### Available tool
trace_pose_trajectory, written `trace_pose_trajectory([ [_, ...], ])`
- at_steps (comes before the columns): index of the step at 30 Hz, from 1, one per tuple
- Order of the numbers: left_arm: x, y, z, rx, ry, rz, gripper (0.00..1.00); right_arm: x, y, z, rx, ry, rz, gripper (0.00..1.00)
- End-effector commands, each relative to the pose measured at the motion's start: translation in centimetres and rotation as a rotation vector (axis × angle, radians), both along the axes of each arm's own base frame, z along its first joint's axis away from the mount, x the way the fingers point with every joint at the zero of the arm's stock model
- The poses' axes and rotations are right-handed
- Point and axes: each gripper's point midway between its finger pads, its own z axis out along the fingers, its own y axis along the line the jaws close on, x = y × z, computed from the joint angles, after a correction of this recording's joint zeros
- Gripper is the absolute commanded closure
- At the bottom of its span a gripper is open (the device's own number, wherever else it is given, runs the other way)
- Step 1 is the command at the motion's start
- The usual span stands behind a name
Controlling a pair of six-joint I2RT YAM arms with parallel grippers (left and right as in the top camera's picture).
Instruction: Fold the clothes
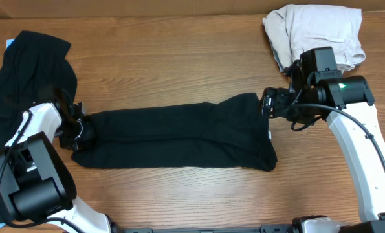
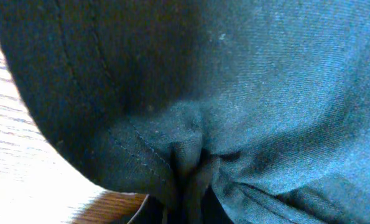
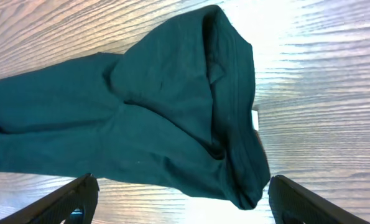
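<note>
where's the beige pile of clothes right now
Overhead view: the beige pile sits at the far right corner of the table, just beyond the right claw and clear of the black T-shirt stretched across the middle.

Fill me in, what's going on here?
The left gripper is shut on the left end of a long black soft-fabric garment, laid out as a strip across the wooden table. The right gripper is open over the garment's right end, not gripping it. A second black garment lies bunched at the far left, and a pale beige cloth pile sits at the back right.
</note>
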Motion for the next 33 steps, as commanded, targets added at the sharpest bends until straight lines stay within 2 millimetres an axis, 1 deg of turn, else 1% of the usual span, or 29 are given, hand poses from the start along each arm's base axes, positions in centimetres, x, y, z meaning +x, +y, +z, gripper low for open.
trace_pose_trajectory([
  [1, -1.3, 1.1, -1.2, 0.039, 0.12, 0.016, 0.96, 0.1, 0.3, -0.6, 0.015, 0.024, -0.023, 0.09],
  [4, 0.1, 1.2, 1.4, 0.013, 0.11, 0.021, 0.96, 0.1, 0.3, -0.7, 0.014, 0.026, -0.023, 0.09],
  [9, 2.3, 0.5, 6.2, -0.003, 0.091, -0.016, 0.96, 0.1, 0.3, -0.7, 0.014, 0.026, -0.022, 0.09],
  [11, 3.2, -0.4, 7.6, 0.002, 0.081, -0.053, 0.96, 0.2, 0.3, -0.7, 0.014, 0.024, -0.023, 0.09],
  [13, 3.9, -1.8, 8.7, 0.007, 0.073, -0.098, 0.96, 0.3, 0.3, -0.6, 0.014, 0.02, -0.023, 0.09],
  [14, 4.2, -2.6, 9.1, 0.009, 0.069, -0.122, 0.96, 0.3, 0.3, -0.6, 0.014, 0.019, -0.023, 0.09],
  [15, 4.6, -3.8, 9.5, 0.012, 0.065, -0.157, 0.96, 0.3, 0.3, -0.6, 0.014, 0.019, -0.023, 0.09],
  [16, 4.8, -4.5, 9.6, 0.013, 0.063, -0.179, 0.96, 0.3, 0.3, -0.6, 0.014, 0.019, -0.022, 0.09],
  [20, 5.3, -9.0, 9.6, 0.021, 0.061, -0.312, 0.96, 0.3, 0.3, -0.6, 0.014, 0.019, -0.022, 0.09],
  [22, 5.5, -11.4, 9.6, 0.024, 0.053, -0.38, 0.96, 0.3, 0.3, -0.6, 0.014, 0.019, -0.022, 0.09],
  [24, 5.8, -14.4, 9.6, 0.029, 0.032, -0.455, 0.96, 0.3, 0.3, -0.6, 0.011, 0.019, -0.023, 0.09],
  [26, 5.9, -16.4, 9.5, 0.029, 0.015, -0.503, 0.96, 0.3, 0.3, -0.6, 0.01, 0.018, -0.023, 0.09],
  [27, 5.8, -18.1, 9.5, 0.03, 0.007, -0.552, 0.96, 0.3, 0.3, -0.6, 0.01, 0.018, -0.023, 0.09],
  [29, 5.4, -19.6, 9.5, 0.03, 0.007, -0.59, 0.96, 0.3, 0.2, -0.7, 0.005, 0.018, -0.022, 0.09],
  [33, 5.0, -21.8, 9.5, 0.032, 0.003, -0.593, 0.96, 0.3, -0.2, -0.8, -0.015, 0.018, -0.028, 0.09],
])
